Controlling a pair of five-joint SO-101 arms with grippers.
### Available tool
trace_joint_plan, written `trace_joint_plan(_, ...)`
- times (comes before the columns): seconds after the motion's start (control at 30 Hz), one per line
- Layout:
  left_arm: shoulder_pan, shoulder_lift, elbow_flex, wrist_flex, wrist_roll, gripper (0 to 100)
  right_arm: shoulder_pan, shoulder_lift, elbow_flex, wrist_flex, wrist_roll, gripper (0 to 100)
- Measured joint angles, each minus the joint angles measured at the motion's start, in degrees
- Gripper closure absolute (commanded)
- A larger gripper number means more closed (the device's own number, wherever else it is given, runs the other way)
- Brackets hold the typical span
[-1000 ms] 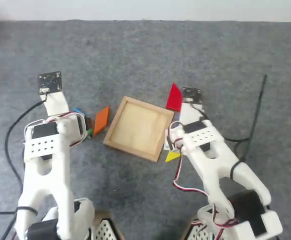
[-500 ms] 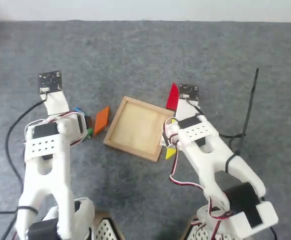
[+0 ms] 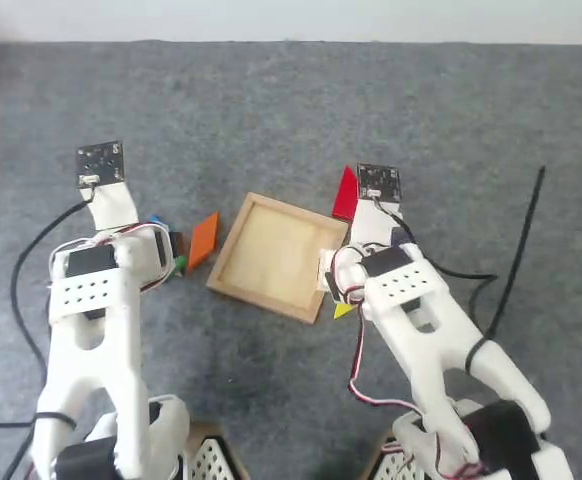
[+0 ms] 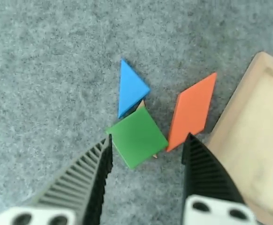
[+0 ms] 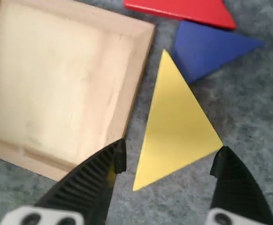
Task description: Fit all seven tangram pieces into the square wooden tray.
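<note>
The right tool (image 5: 169, 154) is wide apart, with 1 finger on each side of the flat yellow triangle (image 5: 174, 126). The triangle lies just beside the square wooden tray (image 5: 139, 70), mid-worktop (image 5: 268, 117) on fuzzy gray felt. The left tool (image 4: 148, 140) is wide apart around the green square (image 4: 136, 137).

Pale wooden tray (image 5: 137, 56), yellow triangle (image 5: 175, 125), red triangle (image 5: 185, 9) (grey carpeted table (image 3: 271, 100)).

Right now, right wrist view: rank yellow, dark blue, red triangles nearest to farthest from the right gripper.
1. Yellow triangle, right between the fingers.
2. Dark blue triangle, just beyond its tip.
3. Red triangle, farthest, past the blue one.
</note>
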Motion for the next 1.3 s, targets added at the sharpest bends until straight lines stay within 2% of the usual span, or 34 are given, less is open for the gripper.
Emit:
trace_joint_plan(0.67, 0.0, 0.0, 0.4, 0.0, 0.0, 76, 2.0, 9.3, -1.8, -1.4, 0.1, 70.4)
trace_joint_plan(0.9, 0.0, 0.0, 1.0, 0.0, 0.0, 76, 2.4, 9.3, -1.8, -0.2, 7.0, 70.4)
trace_joint_plan(1.3, 0.0, 0.0, 1.0, 0.0, 0.0, 76, 2.5, 9.3, -1.9, 0.0, 13.6, 69.1)
